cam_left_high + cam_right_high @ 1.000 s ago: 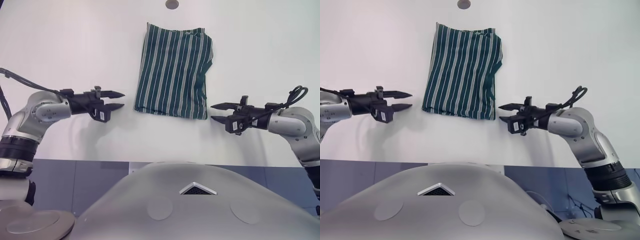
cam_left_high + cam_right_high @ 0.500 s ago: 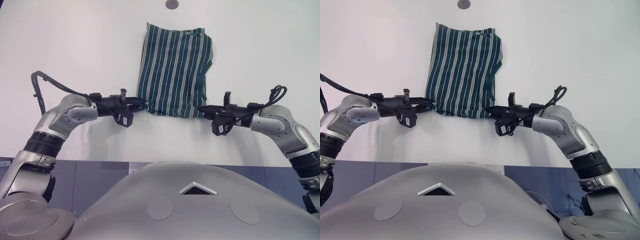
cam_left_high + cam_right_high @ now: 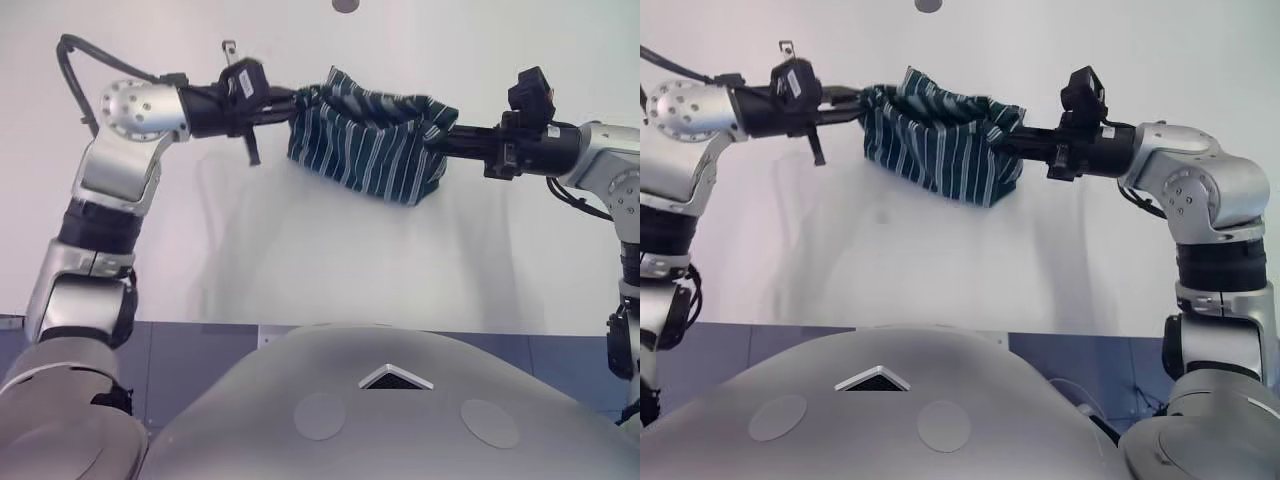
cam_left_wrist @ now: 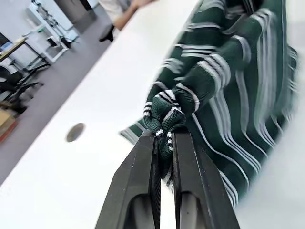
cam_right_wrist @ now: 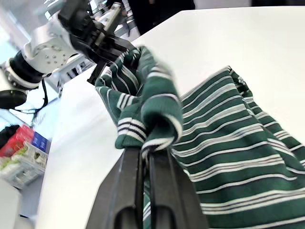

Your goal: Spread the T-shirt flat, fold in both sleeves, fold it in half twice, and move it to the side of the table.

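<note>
Change from a second ago: holding the shirt up off the worktop now, no longer leaving it lying flat and folded there. Having closed in from either side with fingers apart, then pinching the two near corners, now raising them and carrying them toward the far side.

Clamping the left hand on a bunched corner of striped cloth, with the fingers pressed nearly together and fabric wedged between them, as seen close up in the left wrist view. Clamping the right hand likewise on the opposite corner, with cloth wadded over the fingertips.

Hanging between the two hands, sagging in the middle, dark green with white stripes. Drooping low toward the worktop, though touching it or not, cannot tell. Sitting a little higher at the left hand than at the right. Hanging just short of a round hole in the far part of the worktop.
</note>
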`<state>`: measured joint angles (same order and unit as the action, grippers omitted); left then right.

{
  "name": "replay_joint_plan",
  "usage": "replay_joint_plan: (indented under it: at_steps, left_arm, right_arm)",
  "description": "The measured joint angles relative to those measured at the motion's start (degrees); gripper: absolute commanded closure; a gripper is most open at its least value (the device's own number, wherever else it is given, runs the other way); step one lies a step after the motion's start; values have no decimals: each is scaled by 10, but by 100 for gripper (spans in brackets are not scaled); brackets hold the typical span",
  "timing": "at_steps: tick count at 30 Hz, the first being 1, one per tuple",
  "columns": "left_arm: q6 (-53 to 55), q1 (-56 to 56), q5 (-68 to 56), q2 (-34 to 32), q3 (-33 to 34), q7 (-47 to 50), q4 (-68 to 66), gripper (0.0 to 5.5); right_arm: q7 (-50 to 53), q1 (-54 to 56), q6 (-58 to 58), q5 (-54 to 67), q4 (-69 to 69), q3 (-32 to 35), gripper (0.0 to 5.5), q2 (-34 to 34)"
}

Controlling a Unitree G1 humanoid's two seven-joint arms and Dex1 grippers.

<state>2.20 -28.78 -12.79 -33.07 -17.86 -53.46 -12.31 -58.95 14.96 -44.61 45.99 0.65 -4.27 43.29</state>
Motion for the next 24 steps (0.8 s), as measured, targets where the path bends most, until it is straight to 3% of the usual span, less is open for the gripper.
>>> replay_joint_plan:
  at_steps: [5,6,10,15,18,20,24]
  left_arm:
    - [-49,-94,69,125,-9,60,-226,538]
    - [-61,-106,76,140,-7,72,-259,501]
    - [-103,-179,114,212,4,144,-404,488]
    - [-177,-197,165,218,35,298,-489,488]
    - [-190,-197,144,186,92,309,-490,469]
    - [-188,-196,128,185,113,284,-493,428]
    - [-179,-206,136,212,123,309,-537,428]
  right_arm:
    - [24,36,3,-60,114,0,550,-41]
    - [23,38,3,-66,123,0,550,-43]
    - [38,40,13,-114,163,-1,459,-56]
    - [127,41,70,-149,206,70,459,-79]
    - [168,38,106,-165,160,103,456,-94]
    - [166,40,112,-167,102,82,456,-121]
    - [146,107,131,-194,96,6,456,-190]
